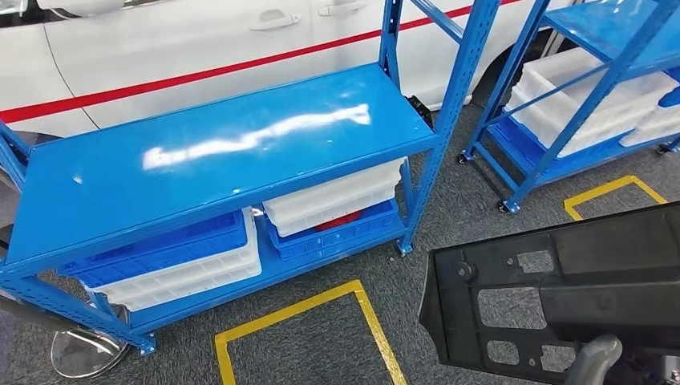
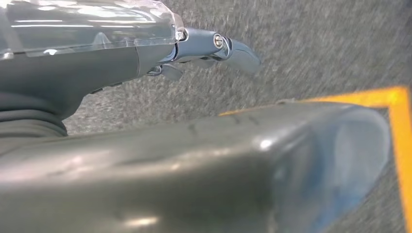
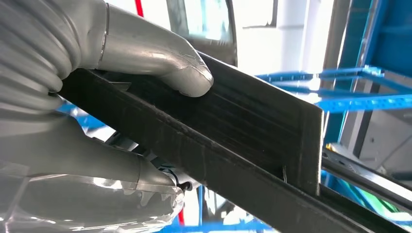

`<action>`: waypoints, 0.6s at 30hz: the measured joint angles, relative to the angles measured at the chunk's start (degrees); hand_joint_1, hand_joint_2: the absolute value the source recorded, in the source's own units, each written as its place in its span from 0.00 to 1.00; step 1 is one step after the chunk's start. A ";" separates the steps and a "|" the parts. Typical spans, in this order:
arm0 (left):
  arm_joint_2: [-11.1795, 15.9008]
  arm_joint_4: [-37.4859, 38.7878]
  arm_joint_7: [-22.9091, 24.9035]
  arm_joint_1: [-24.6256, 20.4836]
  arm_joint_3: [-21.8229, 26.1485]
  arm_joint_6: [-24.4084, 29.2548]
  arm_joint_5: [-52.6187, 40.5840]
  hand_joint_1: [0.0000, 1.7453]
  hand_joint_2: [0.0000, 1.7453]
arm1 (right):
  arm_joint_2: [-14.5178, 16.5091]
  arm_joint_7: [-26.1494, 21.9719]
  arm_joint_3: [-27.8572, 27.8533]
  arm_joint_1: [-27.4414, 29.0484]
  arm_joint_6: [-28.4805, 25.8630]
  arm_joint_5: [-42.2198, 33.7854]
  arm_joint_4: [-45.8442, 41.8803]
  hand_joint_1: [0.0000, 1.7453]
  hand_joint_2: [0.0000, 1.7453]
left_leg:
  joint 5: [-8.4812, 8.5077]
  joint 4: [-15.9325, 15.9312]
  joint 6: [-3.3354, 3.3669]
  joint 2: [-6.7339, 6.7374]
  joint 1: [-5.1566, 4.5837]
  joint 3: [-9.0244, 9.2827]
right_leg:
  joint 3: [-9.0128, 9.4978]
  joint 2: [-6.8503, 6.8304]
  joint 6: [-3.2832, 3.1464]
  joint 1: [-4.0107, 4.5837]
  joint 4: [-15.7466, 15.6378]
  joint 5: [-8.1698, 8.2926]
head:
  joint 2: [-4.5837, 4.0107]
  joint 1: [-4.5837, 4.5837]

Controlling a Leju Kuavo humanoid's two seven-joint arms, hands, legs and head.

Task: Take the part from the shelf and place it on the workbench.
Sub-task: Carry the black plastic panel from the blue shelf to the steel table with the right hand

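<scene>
Grey speckled carpet with yellow tape outlines point(image 1: 370, 314) surrounds a glossy blue steel shelf point(image 1: 216, 152) at 11 o'clock; the right hand point(image 3: 92, 92) clamps the flat black perforated part point(image 1: 561, 289); the left hand point(image 2: 214, 48) hangs empty, fingers apart.

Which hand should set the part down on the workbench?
The right. The right hand already grips the black part, its thumb pressed on the part's face. The left hand hangs over the grey floor, holding nothing.
</scene>
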 joint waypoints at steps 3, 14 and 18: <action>-0.03 0.00 -0.13 0.21 0.00 -0.42 -0.41 0.00 0.00 | 0.00 0.01 0.00 0.07 -0.78 0.59 0.00 1.00 1.00 | 1.55 0.63 -0.44 3.07 0.19 -2.79 | -0.99 -1.19 1.48 -1.07 9.57 -3.82 | 0.01 0.01; 0.54 -0.02 -2.36 -0.18 -0.16 -1.46 -2.32 0.00 0.00 | 0.08 -0.01 0.07 0.74 -3.73 3.66 -0.30 1.00 1.00 | -2.00 8.64 -4.64 3.87 1.18 -8.21 | 10.15 -3.66 -2.17 -1.29 -7.17 0.42 | 0.00 -0.02; 0.68 -0.02 -3.62 0.15 -0.20 -1.54 -3.38 0.00 0.00 | -0.01 0.01 0.13 1.18 -5.17 5.88 0.00 1.00 1.00 | -8.15 19.81 -3.92 0.26 1.08 -10.27 | 6.49 -0.28 -3.10 -0.17 -7.06 3.00 | 0.01 -0.05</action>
